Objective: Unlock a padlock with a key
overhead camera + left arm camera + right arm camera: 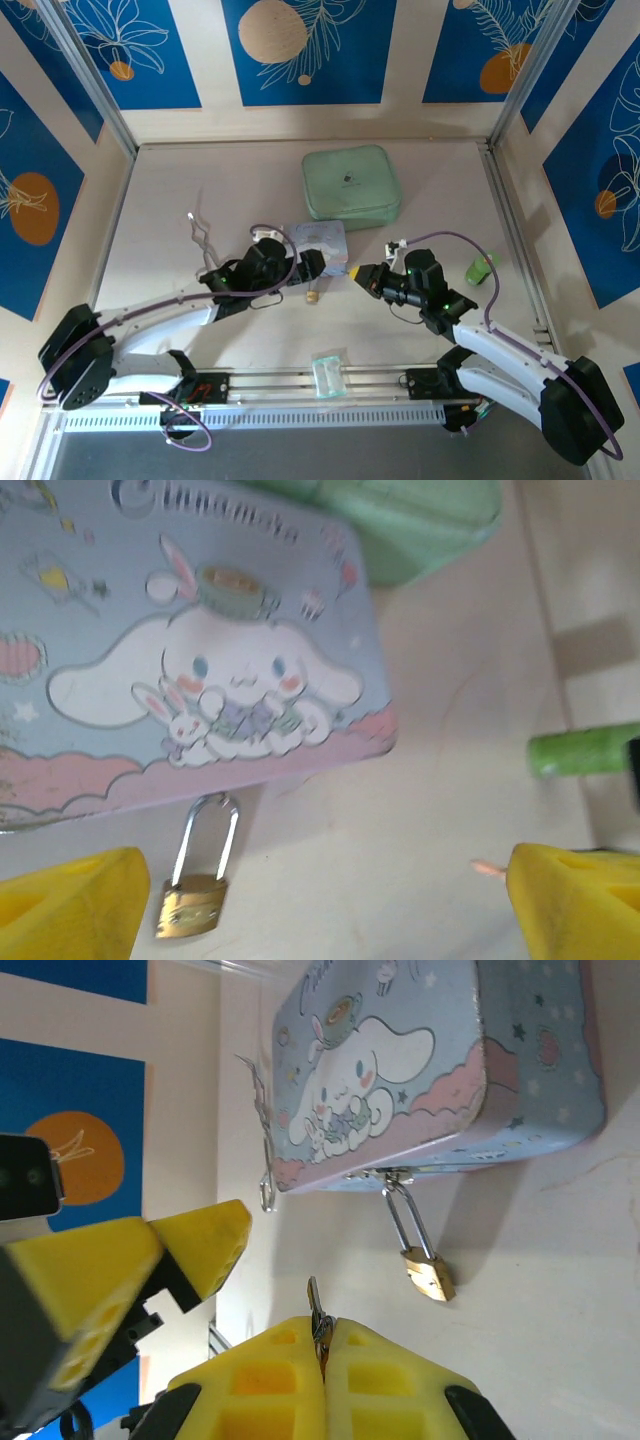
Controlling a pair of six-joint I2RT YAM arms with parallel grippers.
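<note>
Pinched key (314,1300) between closed jaws of right gripper (322,1345), near padlock (428,1272) hooked at front edge of cartoon tin (450,1050). Showed left gripper (325,905) jaws wide apart, straddling padlock on table (440,810).

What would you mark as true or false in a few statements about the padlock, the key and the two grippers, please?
1. The right gripper is shut on the key. True.
2. The key is inserted in the padlock. False: its tip points into free space, apart from the padlock.
3. The left gripper clamps the padlock. False: its fingers stand wide open with the padlock between them, not clamped.
4. The padlock hangs by its shackle from the front clasp of the tin. True.
</note>
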